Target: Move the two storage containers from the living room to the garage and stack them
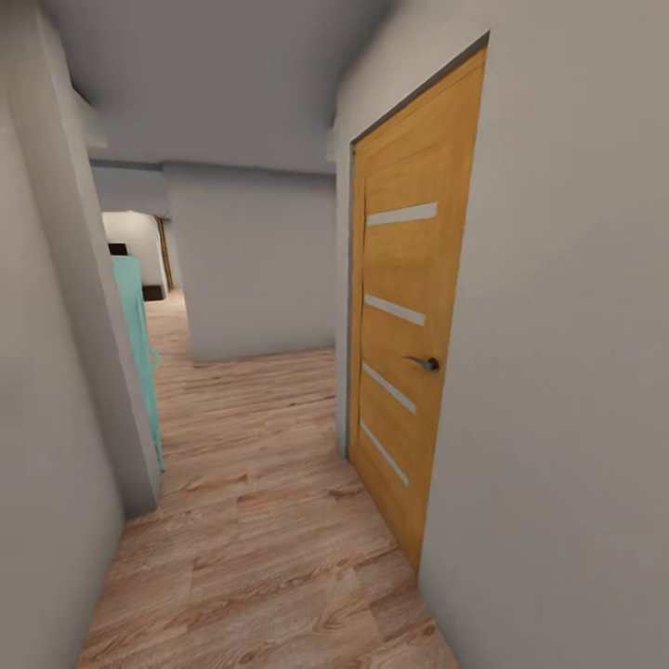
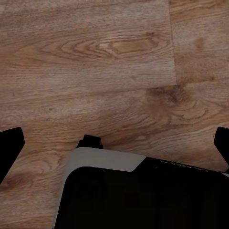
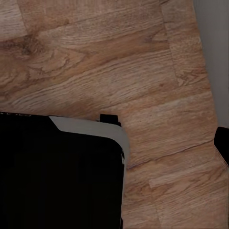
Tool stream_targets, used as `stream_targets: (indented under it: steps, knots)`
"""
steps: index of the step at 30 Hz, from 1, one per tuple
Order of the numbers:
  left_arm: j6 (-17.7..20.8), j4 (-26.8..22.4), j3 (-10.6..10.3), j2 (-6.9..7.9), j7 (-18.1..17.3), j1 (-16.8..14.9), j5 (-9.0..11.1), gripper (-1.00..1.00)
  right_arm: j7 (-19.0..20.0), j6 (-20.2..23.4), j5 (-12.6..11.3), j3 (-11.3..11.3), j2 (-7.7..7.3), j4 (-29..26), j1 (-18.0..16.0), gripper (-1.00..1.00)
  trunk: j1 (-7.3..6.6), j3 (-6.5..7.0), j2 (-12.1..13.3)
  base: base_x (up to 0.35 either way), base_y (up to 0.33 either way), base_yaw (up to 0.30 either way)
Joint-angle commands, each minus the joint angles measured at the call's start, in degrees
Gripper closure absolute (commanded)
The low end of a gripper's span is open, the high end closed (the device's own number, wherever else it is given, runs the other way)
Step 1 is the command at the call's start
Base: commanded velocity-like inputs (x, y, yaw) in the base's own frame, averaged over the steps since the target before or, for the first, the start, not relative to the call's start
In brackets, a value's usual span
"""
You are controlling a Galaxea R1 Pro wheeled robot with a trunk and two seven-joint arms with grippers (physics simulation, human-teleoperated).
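Observation:
The two storage containers are out of view, and so are the living room and the garage. I am in a narrow hallway with a light wood plank floor (image 1: 260,520). My left gripper (image 2: 114,145) hangs open over the planks, its dark fingertips (image 2: 9,148) far apart with nothing between them. My right gripper (image 3: 114,143) shows one dark fingertip (image 3: 222,143) at the far edge of its view, spread wide, holding nothing. My own black and white base (image 2: 143,195) sits below both wrists.
A closed orange wood door (image 1: 409,344) with a metal handle (image 1: 426,363) stands close on the right. A grey wall (image 1: 46,418) hems the left, with a teal object (image 1: 139,353) past its corner. A grey wall block (image 1: 260,269) stands ahead, with an opening on its left.

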Motion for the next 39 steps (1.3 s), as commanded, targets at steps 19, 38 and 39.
stream_targets:
  steps: [19, 38, 39]
  knots:
    - [-0.2, 0.1, 0.2, -0.03, 0.1, -0.1, 0.2, -1.00, 0.0, -0.3, -0.5, 0.5, 0.02, 0.2, -0.1, -1.00, 0.03, -0.09, -0.1, 0.110, 0.000, 0.270]
    - [-0.1, 0.1, 0.2, 0.06, 0.1, -0.1, 0.2, -1.00, 0.0, -0.4, -0.5, 0.5, 0.02, 0.2, -0.1, -1.00, 0.03, -0.09, -0.1, 0.127, 0.000, 0.234]
    - [-0.1, 0.1, 0.2, 0.05, 0.1, -0.1, 0.2, -1.00, 0.0, -0.4, -0.5, 0.5, 0.02, 0.2, -0.1, -1.00, 0.03, -0.09, -0.1, 0.200, 0.000, 0.028]
